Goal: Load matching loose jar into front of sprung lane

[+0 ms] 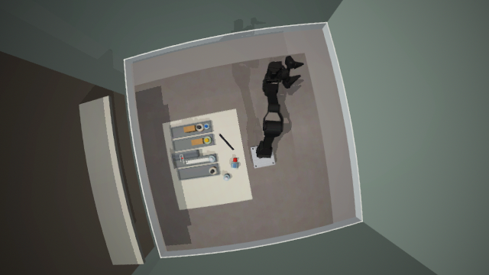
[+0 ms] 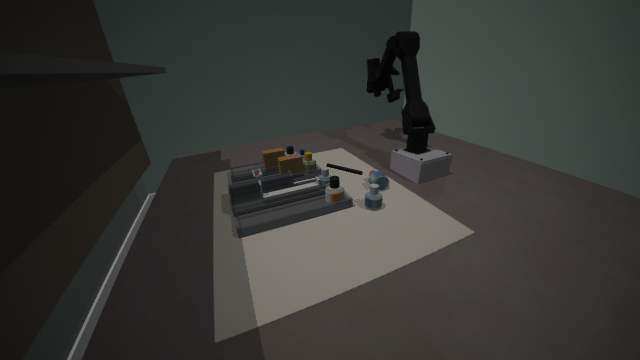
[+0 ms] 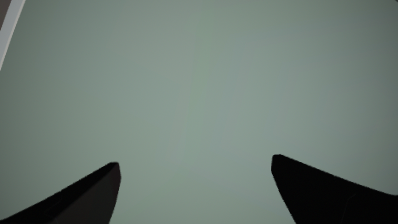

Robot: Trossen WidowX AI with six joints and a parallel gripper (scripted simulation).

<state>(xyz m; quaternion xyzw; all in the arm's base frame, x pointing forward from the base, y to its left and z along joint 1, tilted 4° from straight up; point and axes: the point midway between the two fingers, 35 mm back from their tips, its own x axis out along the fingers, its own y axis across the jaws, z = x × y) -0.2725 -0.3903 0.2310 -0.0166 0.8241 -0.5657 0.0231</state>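
The sprung lane has a dark housing at its rear and a long pale strip running forward. A jar with a pale grey cap stands at its front end. A loose jar with a pale grey cap and blue label stands upright on the mat, in front of the lanes. A loose red-capped jar lies on its side near it. My gripper is open and empty, raised far from the jars. The pusher plate's contact with the lane jar is too small to tell.
A neighbouring lane holds a black-capped jar. The far lanes hold orange blocks, a yellow-capped jar, and black- and blue-capped jars. A black stick lies on the pale mat.
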